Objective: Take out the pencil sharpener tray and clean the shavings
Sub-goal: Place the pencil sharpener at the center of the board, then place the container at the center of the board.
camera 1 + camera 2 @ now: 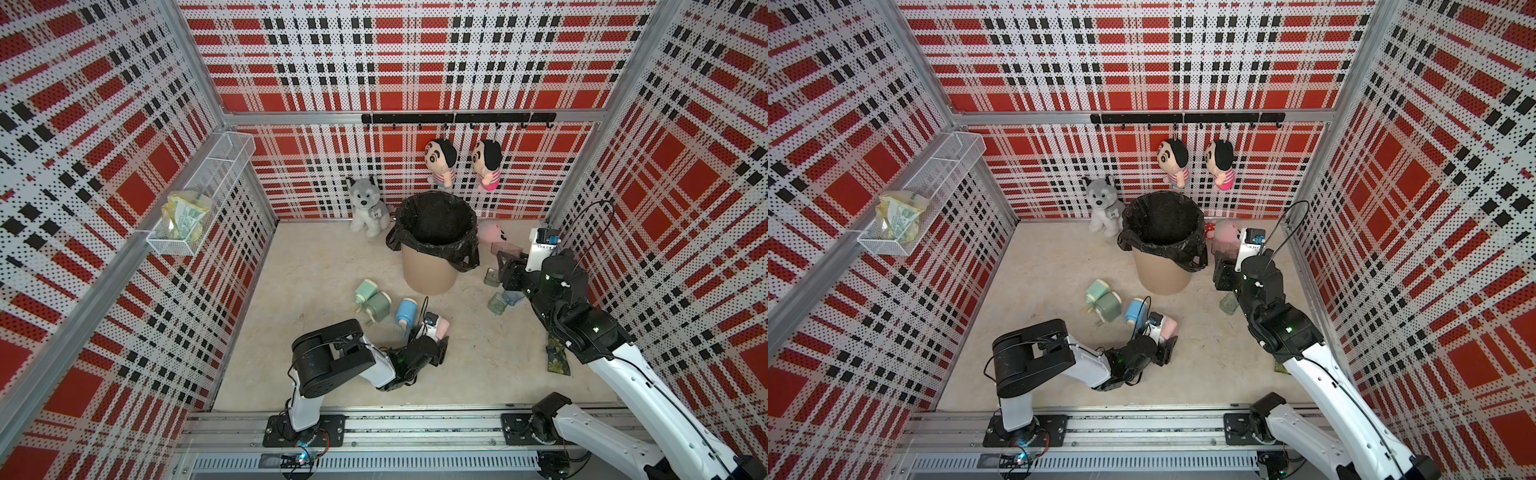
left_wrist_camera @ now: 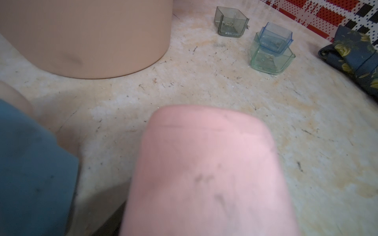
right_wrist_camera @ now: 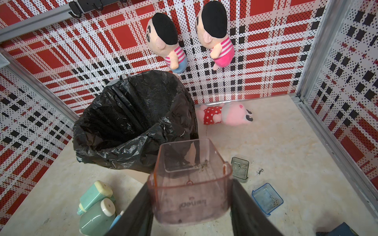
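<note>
Four sharpeners on the counter (image 1: pixel 324 266) in front of the bin (image 1: pixel 424 272): a pale green sharpener (image 1: pixel 365 291) touching a darker green sharpener (image 1: pixel 379 306), then a blue sharpener (image 1: pixel 405 312), then a pink sharpener (image 2: pixel 204 167) right under the left arm (image 1: pixel 332 357). At that pink sharpener, the left jaws, covered by the wrist in both top views; apart, together or clamped, impossible to tell.

Clamped in the right jaws by its two side walls: a clear pink-tinted tray (image 3: pixel 190 183), raised off the counter just beside the bin, on the side away from the sharpeners, not over the bin's mouth. A few specks of shavings (image 3: pixel 202 164) along its far inner edge.

Three more trays on the counter past the held one from the bin: a grey-green tray (image 3: pixel 239 168) alone, a blue tray (image 3: pixel 267 198) touching a light green tray (image 2: pixel 270 60); inside it or only against it, hard to say.

Black bag (image 3: pixel 131 122) lining the bin, folded over its rim. Farther out than the trays, a dark flowered cloth (image 2: pixel 353 55). Behind the bin, a husky toy (image 1: pixel 368 205) and a pink plush toy (image 3: pixel 225 114) on its side; on the wall above, a doll in blue (image 3: pixel 163 40) and a doll in pink (image 3: pixel 216 34).
</note>
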You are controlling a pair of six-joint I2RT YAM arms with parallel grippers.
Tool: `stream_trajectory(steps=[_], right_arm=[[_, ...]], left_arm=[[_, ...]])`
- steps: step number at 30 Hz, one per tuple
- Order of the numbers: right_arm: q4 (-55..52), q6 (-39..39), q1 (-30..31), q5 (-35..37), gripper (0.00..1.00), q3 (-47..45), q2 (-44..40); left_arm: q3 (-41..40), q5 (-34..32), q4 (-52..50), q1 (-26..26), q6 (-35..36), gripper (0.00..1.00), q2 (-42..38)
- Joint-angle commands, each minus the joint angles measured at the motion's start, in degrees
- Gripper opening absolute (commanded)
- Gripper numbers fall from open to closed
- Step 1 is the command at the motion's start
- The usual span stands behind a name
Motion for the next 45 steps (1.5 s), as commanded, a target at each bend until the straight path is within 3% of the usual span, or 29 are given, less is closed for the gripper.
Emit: stream_trajectory(steps=[1,5,19,27,35,45], right_arm=[[1.33,-0.25,-0.26,0.56,0.56,-0.62,-0.76],[1.59,-0.23,-0.32,0.67,0.56,-1.28,-0.67],[6.40,2.01,-0.24,3.97,0.55,-13.18,-4.79],[11.32,10.32,2.14,6.44,0.55,-22.75,-3.12],[22.59,14.87,8.78,14.96,0.54,-28.74,6.39],[45.47,15.14,10.97,19.95,0.54,-34.92,22.95]], left_arm=[[-0.85,-0.64,2.04,-0.33,0.15,0.80,-0.82],[-1.85,-1.27,1.77,-0.84,0.53,0.87,-3.28],[-5.98,-4.78,-7.37,-4.78,1.32,0.95,-23.95],[-5.06,-8.41,-17.87,-6.16,0.73,0.97,-37.62],[-2.72,-8.03,-30.86,-2.31,0.16,0.99,-47.87],[-3.96,-3.25,-33.74,4.97,-2.20,0.98,-51.51]])
